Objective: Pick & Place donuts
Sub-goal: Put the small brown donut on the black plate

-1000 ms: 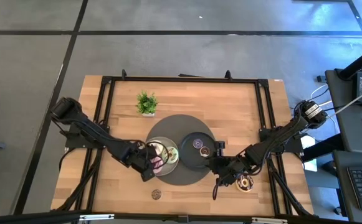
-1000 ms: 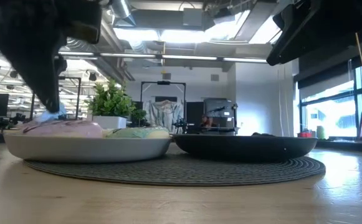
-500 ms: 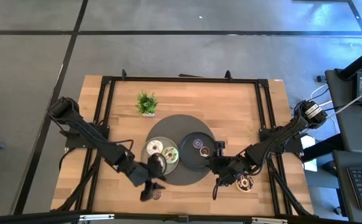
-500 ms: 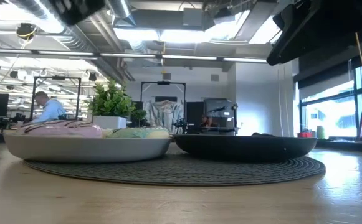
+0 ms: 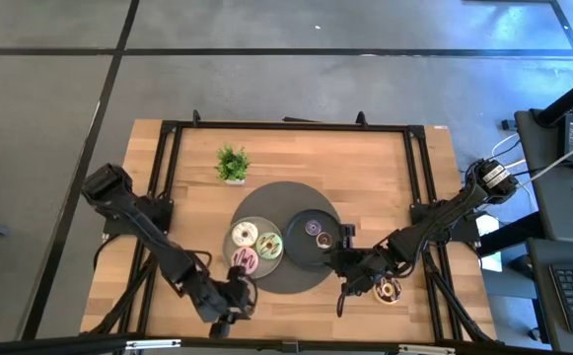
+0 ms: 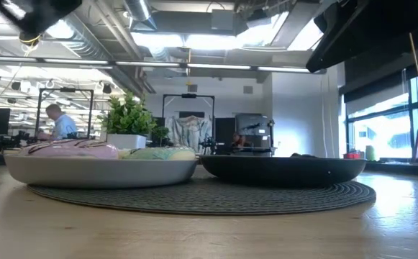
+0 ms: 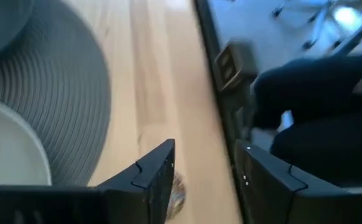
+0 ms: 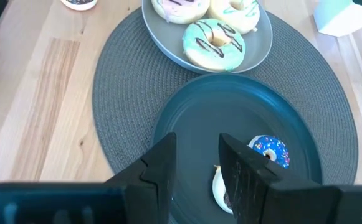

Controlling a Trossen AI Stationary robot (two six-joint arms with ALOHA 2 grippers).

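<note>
At the table's near edge we see the left gripper (image 5: pixel 225 314) hanging low over bare wood, its two fingers (image 7: pixel 157 177) parted and holding nothing, with a small brown donut (image 7: pixel 176 191) half hidden just beneath one fingertip. Farther along the same edge the right gripper (image 5: pixel 357 279) sits near another mini donut (image 5: pixel 389 290); its fingers (image 8: pixel 163 163) stand apart with nothing between them, above the near rim of the dark plate (image 8: pixel 190 118).

The surface is a pale wooden table (image 5: pixel 394 187) ringed by a black frame, with a round grey woven mat (image 8: pixel 112 112) at its middle. On the mat the grey plate (image 5: pixel 234 221) carries three iced donuts: a pink one with dark stripes (image 5: pixel 246 259), a green one (image 8: pixel 214 43) and a cream one (image 5: pixel 244 235). The dark plate beside it holds a blue-purple sprinkled mini donut (image 8: pixel 268 151) and a second donut (image 8: pixel 219 186), partly behind a finger in the right wrist view.

Toward the far side stands a small green potted plant (image 5: pixel 232 164). Beyond the table, the level camera looks into a workshop with ceiling lights and tall windows, where a person (image 6: pixel 56 122) sits at a desk.

We can read no writing anywhere. The low view hides the dark plate's contents behind its rim.
</note>
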